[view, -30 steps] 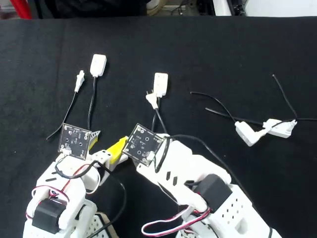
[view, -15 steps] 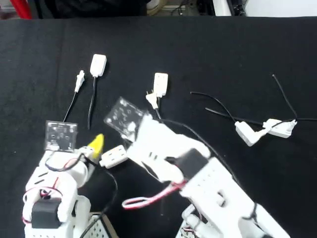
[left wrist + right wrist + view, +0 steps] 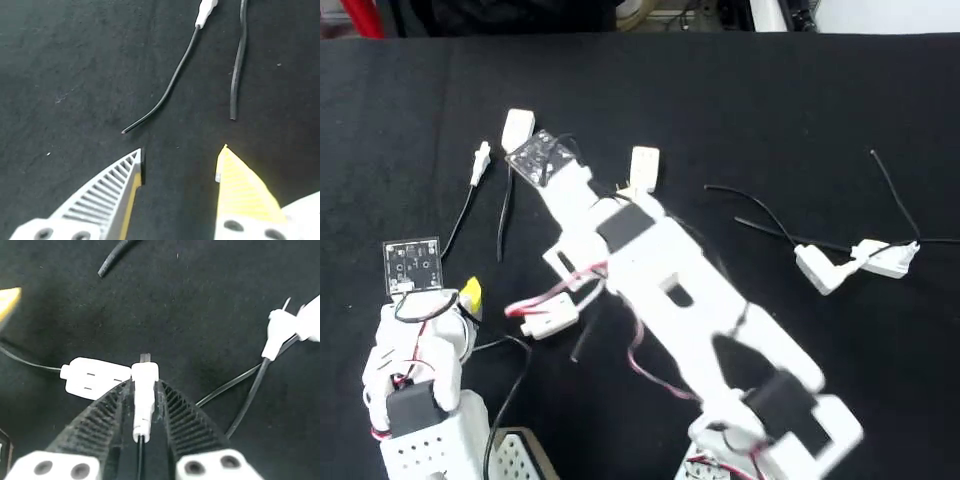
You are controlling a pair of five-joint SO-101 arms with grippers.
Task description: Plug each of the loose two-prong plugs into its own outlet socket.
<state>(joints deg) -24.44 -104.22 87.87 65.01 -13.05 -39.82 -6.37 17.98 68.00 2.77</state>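
Right arm [image 3: 660,270] swung out across table, wrist now far left, lowered somewhat. Left gripper [image 3: 182,149] pulled back leftward, away from loose socket [image 3: 549,320].

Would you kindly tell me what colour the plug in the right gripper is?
The plug is white; the right wrist view shows it best.

One camera looks down over the table [image 3: 770,100]; both wrist cameras face it closely.
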